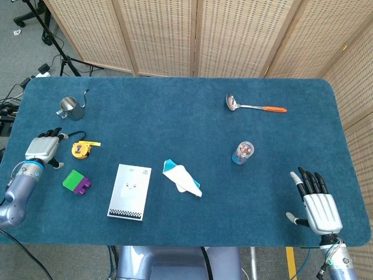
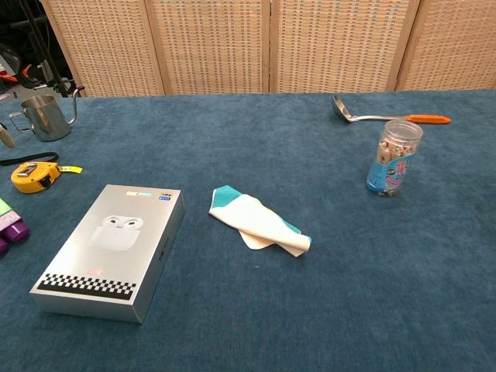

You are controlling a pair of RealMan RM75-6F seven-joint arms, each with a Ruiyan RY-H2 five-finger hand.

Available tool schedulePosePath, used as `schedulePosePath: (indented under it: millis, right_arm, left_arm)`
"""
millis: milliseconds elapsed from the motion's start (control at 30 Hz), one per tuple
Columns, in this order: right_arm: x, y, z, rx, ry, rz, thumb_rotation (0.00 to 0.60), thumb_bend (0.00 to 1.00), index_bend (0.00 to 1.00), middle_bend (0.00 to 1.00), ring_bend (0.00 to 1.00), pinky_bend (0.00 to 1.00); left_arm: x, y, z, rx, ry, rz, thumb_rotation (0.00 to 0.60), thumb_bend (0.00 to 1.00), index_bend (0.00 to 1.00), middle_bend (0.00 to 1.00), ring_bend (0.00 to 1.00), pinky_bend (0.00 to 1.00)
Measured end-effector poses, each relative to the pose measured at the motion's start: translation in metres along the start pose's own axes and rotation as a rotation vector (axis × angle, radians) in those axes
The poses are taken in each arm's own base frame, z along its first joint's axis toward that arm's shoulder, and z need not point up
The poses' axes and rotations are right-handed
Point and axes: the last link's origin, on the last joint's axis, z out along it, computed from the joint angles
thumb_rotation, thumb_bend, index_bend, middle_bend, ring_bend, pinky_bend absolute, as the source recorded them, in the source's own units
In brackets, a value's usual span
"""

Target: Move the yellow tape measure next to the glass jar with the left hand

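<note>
A: Tape measure, yellow (image 1: 80, 150): where?

B: Lies flat on the blue table (image 1: 175, 116), far over on the left side, with a black strap curling off to the left and a short yellow tab of blade poking out to the right. Sits between the metal cup (image 1: 70, 108) on the far side and the purple and green block (image 1: 76, 182) on the near side.

A: And the left hand (image 1: 44, 147)?

B: Hangs just left of the tape measure, near it but not touching. Holds nothing. Fingers stretched toward the far edge and a little apart, thumb out to the right. Shows only as a sliver at the left edge of the chest view.

A: Glass jar (image 1: 243, 153)?

B: Stands upright on the right half of the table, well apart from the tape measure. Carries a blue label and a clear lid, with something pinkish inside. Has the ladle (image 1: 254, 106) with the orange handle lying beyond it, toward the far edge.

A: Between the two?

B: White box (image 1: 130, 191) with a checkered strip along the near end, lying flat. Then a folded white and teal cloth (image 1: 182, 178) just right of the box, not touching it.

A: Right hand (image 1: 317, 204)?

B: Hangs over the near right corner, back up, empty. Fingers straight and spread, pointing toward the far edge, thumb out to the left. Well clear of the jar.
</note>
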Motion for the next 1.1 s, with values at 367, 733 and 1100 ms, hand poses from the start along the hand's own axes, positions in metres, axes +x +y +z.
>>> schedulePosePath:
  millis: [367, 733, 1100]
  right_arm:
    - [-0.002, 0.001, 0.002, -0.007, -0.013, 0.002, 0.600, 0.00, 0.00, 0.00, 0.00, 0.00]
    - [-0.001, 0.001, 0.003, -0.012, -0.016, 0.009, 0.600, 0.00, 0.00, 0.00, 0.00, 0.00]
    - [0.000, 0.002, 0.001, -0.010, -0.011, 0.014, 0.600, 0.00, 0.00, 0.00, 0.00, 0.00]
  left_arm:
    - [-0.006, 0.016, 0.018, -0.020, -0.003, 0.034, 0.600, 0.22, 0.22, 0.00, 0.00, 0.13]
    - [-0.013, 0.029, 0.028, -0.043, 0.001, 0.031, 0.600, 0.24, 0.23, 0.00, 0.00, 0.13]
    - [-0.020, 0.038, 0.031, -0.052, -0.006, 0.006, 0.600, 0.29, 0.33, 0.05, 0.05, 0.17]
